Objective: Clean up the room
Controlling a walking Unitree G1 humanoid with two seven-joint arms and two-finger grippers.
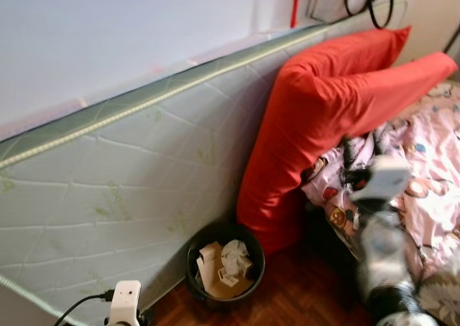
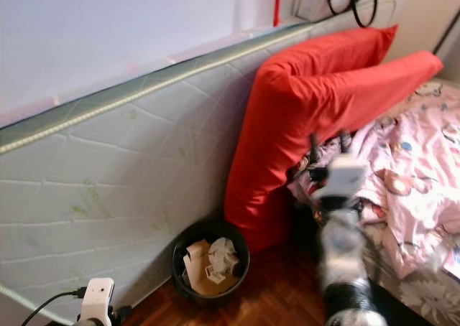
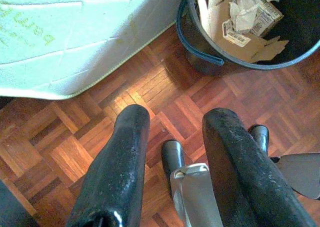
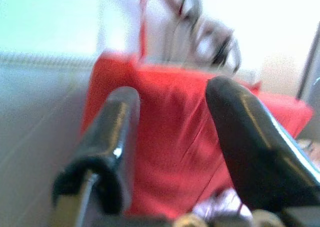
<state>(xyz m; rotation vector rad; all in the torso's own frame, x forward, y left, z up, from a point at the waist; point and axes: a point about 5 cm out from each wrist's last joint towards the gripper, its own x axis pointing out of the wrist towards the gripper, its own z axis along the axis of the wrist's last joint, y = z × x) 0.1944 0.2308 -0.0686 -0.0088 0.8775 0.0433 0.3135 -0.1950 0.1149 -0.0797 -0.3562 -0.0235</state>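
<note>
The right gripper [image 4: 172,152] is reaching toward the red pillows [image 1: 323,118], jaws parted and empty, probably to straighten them; the arm is blurred, so contact is hard to judge. The pillows are leaning against the upended mattress [image 1: 129,182] beside the bed [image 1: 431,175]. The left gripper [image 3: 175,162] is hanging low over the parquet floor [image 3: 75,142], jaws apart, near the paper-filled bin [image 1: 224,265].

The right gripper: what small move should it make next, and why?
Probably ease the right gripper forward toward the red pillow. Its fingers are open with nothing between them, it is raised in front of the pillow, and the pillow leans against the upright mattress with its lower end on the floor beside the bin rather than on the bed.
</note>
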